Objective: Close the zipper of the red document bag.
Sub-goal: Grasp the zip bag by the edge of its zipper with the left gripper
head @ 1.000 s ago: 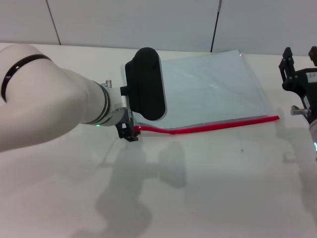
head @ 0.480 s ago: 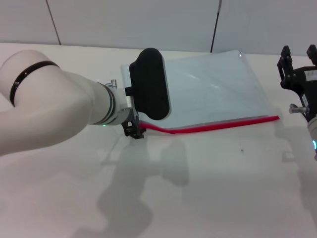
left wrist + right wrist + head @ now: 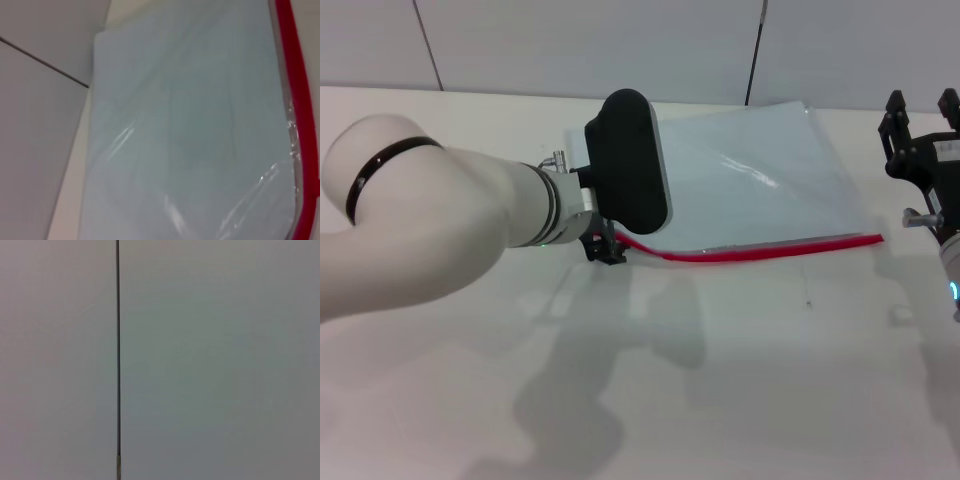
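Note:
The red document bag [image 3: 760, 180] lies flat on the white table, translucent pale blue, also filling the left wrist view [image 3: 190, 130]. Its zipper [image 3: 770, 250] is the bright red strip along the near long edge; the same strip runs down one side of the left wrist view as zipper [image 3: 295, 100]. My left gripper [image 3: 606, 250] sits low at the zipper's left end, fingers wide open at the red strip, partly hidden behind the black wrist housing. My right gripper [image 3: 922, 105] is parked at the table's far right, fingers apart and holding nothing.
The white table [image 3: 770, 380] stretches in front of the bag. A grey panelled wall with a dark vertical seam [image 3: 118, 350] stands behind the table. My left arm's shadow falls on the tabletop near the bag.
My left gripper has slid to the right along the red zipper, and the strip's left end now starts farther right. The bag's surface has rippled slightly. The right arm has stayed put.

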You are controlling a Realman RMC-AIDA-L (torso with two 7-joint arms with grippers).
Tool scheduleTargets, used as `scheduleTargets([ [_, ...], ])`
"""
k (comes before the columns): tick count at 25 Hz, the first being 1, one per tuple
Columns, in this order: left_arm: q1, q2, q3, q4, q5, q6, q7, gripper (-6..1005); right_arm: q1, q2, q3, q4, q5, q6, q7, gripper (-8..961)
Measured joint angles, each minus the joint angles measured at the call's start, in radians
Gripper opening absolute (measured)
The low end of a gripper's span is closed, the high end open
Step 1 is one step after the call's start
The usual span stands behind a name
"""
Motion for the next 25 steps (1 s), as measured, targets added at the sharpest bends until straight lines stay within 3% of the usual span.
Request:
scheduleTargets([
  [19, -0.011, 0.000, -0.006, -0.119, -0.003, -0.136, -0.044, 876, 0.002, 0.000, 0.000, -0.006, 0.000, 0.000, 0.000, 572],
  [25, -0.019, 0.000, -0.003, -0.153, -0.009, -0.168, -0.046, 791, 0.004, 0.000, 0.000, -0.006, 0.000, 0.000, 0.000, 572],
])
